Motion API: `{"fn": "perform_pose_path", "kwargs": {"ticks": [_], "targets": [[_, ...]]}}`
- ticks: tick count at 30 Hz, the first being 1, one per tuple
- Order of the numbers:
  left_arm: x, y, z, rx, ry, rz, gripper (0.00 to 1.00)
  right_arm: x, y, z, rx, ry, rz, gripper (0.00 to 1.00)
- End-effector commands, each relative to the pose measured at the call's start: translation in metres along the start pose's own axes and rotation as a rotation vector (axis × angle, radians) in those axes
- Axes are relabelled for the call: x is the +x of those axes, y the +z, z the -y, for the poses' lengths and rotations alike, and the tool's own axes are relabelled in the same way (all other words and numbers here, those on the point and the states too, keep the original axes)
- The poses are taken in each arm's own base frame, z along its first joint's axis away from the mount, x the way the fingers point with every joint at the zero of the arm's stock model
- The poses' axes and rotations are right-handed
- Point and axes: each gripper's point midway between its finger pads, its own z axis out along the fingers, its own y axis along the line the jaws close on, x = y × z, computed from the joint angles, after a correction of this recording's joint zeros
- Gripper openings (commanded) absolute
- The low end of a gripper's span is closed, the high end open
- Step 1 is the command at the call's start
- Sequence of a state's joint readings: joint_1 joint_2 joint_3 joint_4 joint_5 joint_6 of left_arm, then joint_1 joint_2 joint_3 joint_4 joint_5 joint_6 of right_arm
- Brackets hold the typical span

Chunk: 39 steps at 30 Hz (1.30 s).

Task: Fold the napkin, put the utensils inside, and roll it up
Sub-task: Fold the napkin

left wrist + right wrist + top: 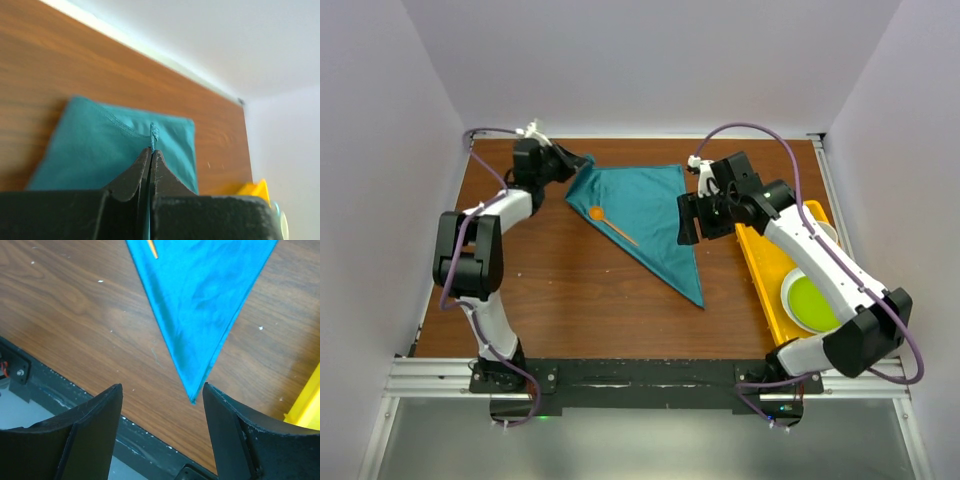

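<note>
One napkin [100, 145] corner hides inside the pinching left hand [151, 153].

no readable text, labels, brands, numbers or signs on any surface in the top or wrist views.

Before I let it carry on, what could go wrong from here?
The left gripper pinches only the tip of one corner of the napkin; it could slip out. The spoon lies loose on the cloth, so pulling may slide it off. The right gripper is open, pinning nothing.
</note>
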<state>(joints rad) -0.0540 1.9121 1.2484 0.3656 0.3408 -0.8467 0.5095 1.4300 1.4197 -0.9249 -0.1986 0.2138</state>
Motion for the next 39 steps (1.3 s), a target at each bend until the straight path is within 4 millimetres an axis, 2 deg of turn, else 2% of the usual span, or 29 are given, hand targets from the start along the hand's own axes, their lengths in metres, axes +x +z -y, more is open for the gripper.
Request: {"fn": "perform_pose_path", "kwargs": {"ticks": [1,9,11,14,23,28,39], "targets": [[0.042,-0.018,0.031,0.047,0.029,-0.089,0.00,0.002,-0.010,-0.011,-0.066,0.018,0.049,0.69],[0.103,-0.041,0.061,0.079,0.125,-0.214,0.00,0.019,-0.012,-0.017,-0.114,0.029,0.030,0.70],[0.120,-0.042,0.061,0.076,0.137,-0.254,0.00,0.021,-0.010,-0.017,-0.118,0.034,0.024,0.70],[0.134,-0.045,0.062,0.078,0.133,-0.285,0.00,0.022,-0.012,-0.020,-0.131,0.037,0.027,0.70],[0.171,-0.052,0.074,0.102,0.148,-0.360,0.00,0.026,-0.012,-0.019,-0.129,0.053,0.030,0.70],[0.182,-0.054,0.076,0.109,0.156,-0.383,0.00,0.028,-0.010,-0.019,-0.133,0.066,0.029,0.70],[0.206,-0.064,0.056,0.070,0.181,-0.460,0.01,0.036,-0.005,-0.015,-0.118,0.076,0.013,0.71]]}}
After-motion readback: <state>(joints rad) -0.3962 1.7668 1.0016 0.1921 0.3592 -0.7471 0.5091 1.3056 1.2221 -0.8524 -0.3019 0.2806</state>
